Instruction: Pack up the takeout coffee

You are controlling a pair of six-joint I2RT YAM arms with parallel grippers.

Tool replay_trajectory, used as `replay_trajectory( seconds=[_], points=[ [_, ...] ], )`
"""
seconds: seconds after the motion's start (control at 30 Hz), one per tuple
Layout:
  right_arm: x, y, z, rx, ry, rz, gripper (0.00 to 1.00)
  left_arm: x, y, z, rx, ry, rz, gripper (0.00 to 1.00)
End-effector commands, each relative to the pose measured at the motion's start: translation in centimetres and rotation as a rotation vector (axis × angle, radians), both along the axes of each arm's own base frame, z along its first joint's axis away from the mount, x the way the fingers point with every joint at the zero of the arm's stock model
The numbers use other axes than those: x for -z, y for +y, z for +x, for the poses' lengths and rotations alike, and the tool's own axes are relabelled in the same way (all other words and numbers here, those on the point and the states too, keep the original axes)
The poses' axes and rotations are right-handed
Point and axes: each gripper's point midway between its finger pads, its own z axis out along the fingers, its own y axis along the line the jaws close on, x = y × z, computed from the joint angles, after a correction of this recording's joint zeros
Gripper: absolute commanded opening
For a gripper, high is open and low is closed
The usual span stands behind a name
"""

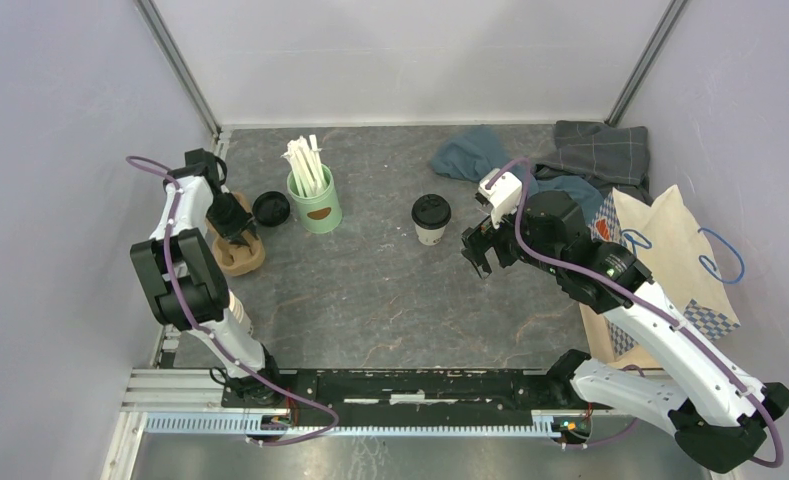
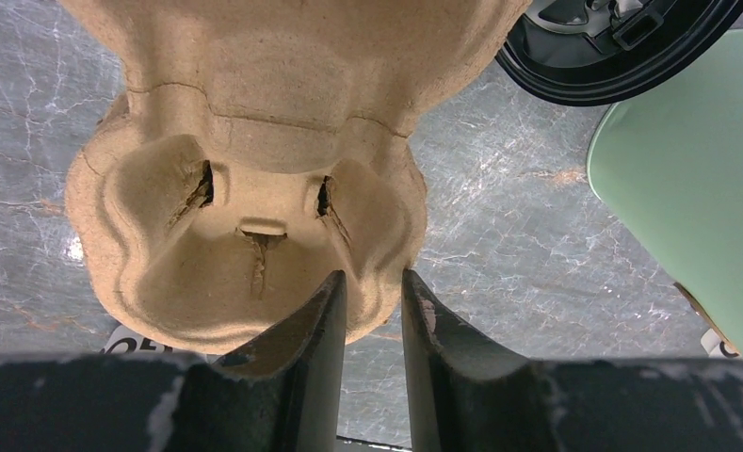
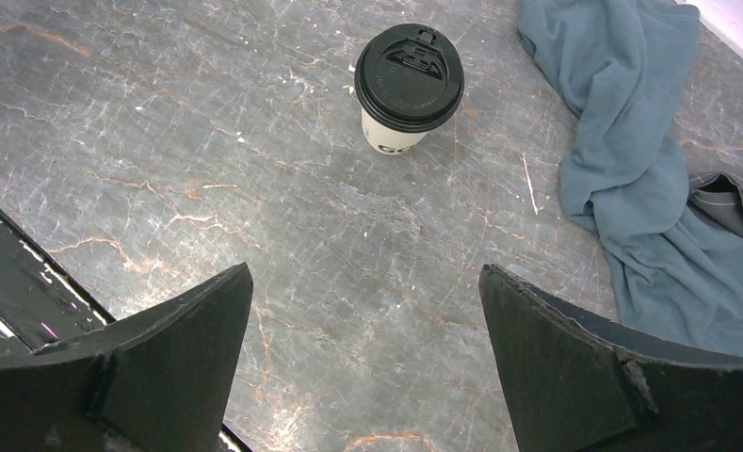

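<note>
Currently the left arm stands folded at the table's left edge, left gripper (image 2: 372,282) pointing down onto a brown moulded-pulp cup carrier (image 1: 238,258). The right arm reaches forward, right gripper (image 3: 365,273) spread wide and empty, facing the small white paper cup with round black lid (image 3: 408,75), upright on the grey marbled table (image 1: 370,290), near but apart. Only the left wrist view shows the left jaws set narrow astride the carrier's rim; whether they clamp it, cannot tell.

The takeout coffee (image 1: 431,218) stands between the mug (image 1: 320,212) and the paper bag (image 1: 670,240).
</note>
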Motion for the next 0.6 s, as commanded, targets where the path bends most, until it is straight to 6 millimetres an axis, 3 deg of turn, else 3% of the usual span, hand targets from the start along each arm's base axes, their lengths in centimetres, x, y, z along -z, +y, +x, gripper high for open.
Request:
replay_trajectory(
  seconds=[0.0,0.57],
  points=[
    [-1.5,0.5,0.2,-0.007,-0.042,0.044,0.98,0.3,0.6,0.5,0.028,0.000,0.018,0.36],
    [-1.3,0.6,0.2,-0.007,-0.040,0.041,0.98,-0.6,0.7,1.6,0.039,-0.046,0.023,0.41]
  ],
)
